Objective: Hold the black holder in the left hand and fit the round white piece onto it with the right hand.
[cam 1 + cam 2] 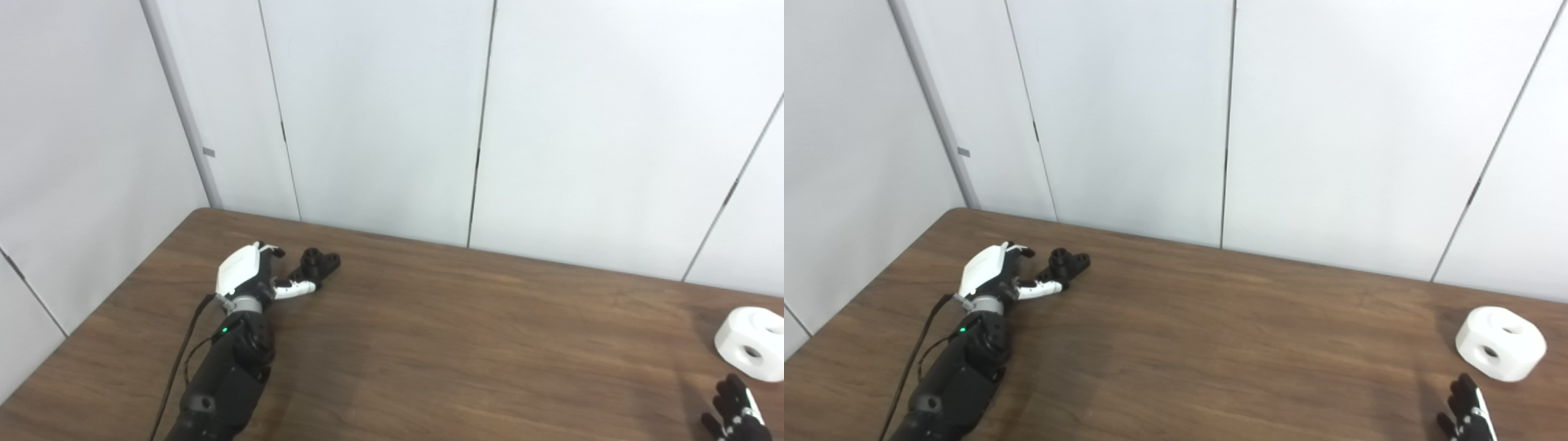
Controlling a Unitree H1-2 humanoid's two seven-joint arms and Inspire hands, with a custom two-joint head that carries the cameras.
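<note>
Brown wood-grain tabletop (465, 343), white panelled walls (380, 110); black holder (317, 264) touching released left hand (251, 275); round white piece (1500, 343) just beyond right hand (1467, 410), state indiscernible.

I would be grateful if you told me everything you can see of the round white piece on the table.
The round white piece is a chunky, drum-like block with bevelled edges, in what looks like matte white plastic. Round holes show in its top face and in its side. It rests on the brown wooden table near the right edge, far from the black holder at the left hand. Nothing touches it but the table; the right hand sits just in front of it, apart from it.
</note>
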